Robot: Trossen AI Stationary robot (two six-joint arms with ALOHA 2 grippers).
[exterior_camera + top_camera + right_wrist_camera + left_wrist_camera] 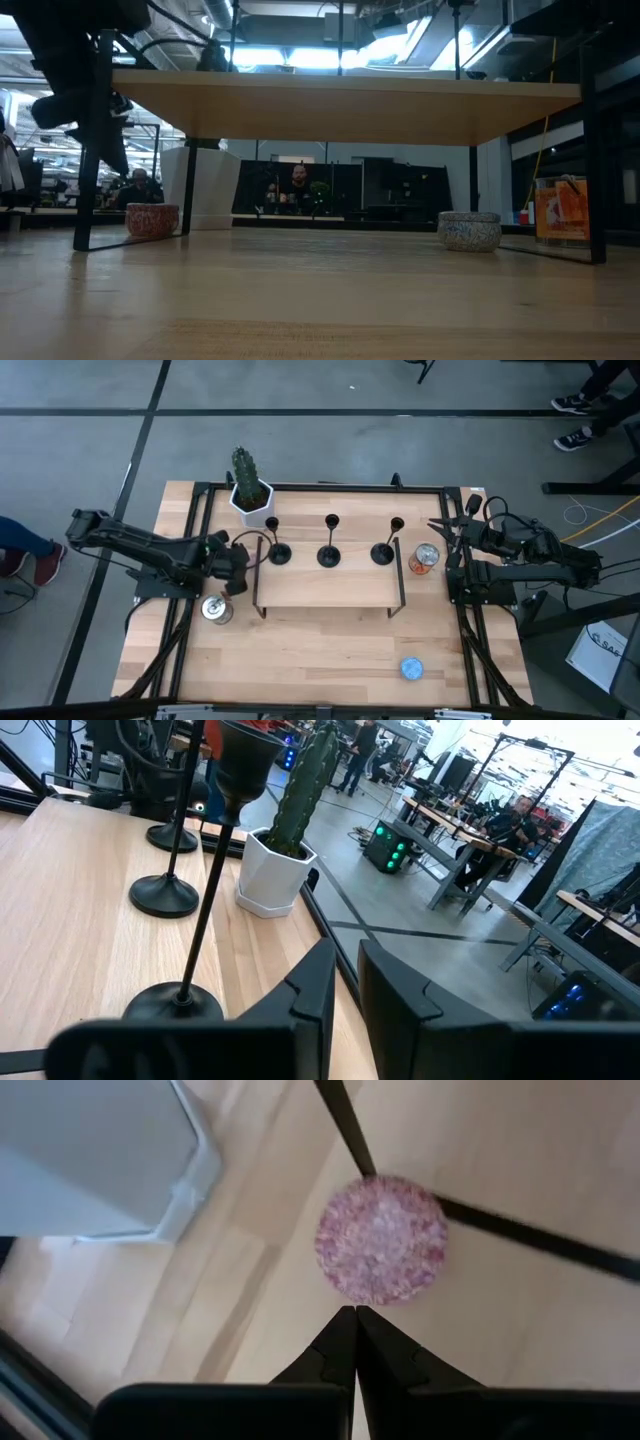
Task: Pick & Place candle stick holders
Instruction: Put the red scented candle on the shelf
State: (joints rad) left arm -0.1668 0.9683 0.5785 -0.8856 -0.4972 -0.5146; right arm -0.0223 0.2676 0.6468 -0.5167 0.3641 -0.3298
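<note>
Standing in a row on the wooden riser shelf (pixel 330 585) are the three black candle stick holders: the left holder (pixel 278 550), the middle holder (pixel 329 553) and the right holder (pixel 383 550), each upright on its round base and well apart from its neighbours. No gripper touches any of them. The left gripper (pixel 236 572) hangs over the table at the shelf's left end, near the left holder, with its fingers (pixel 340 1342) pressed together and holding nothing; straight below it lies a pink speckled tin (pixel 381 1238). The right gripper (pixel 452 525) waits at the table's right rear corner, its fingers (pixel 318 982) a narrow gap apart and empty. A white pot with a cactus (pixel 249 488) sits behind the shelf's left end. An orange can (pixel 425 557) stands just right of the shelf, and a blue tin (pixel 411 669) lies near the front edge.
</note>
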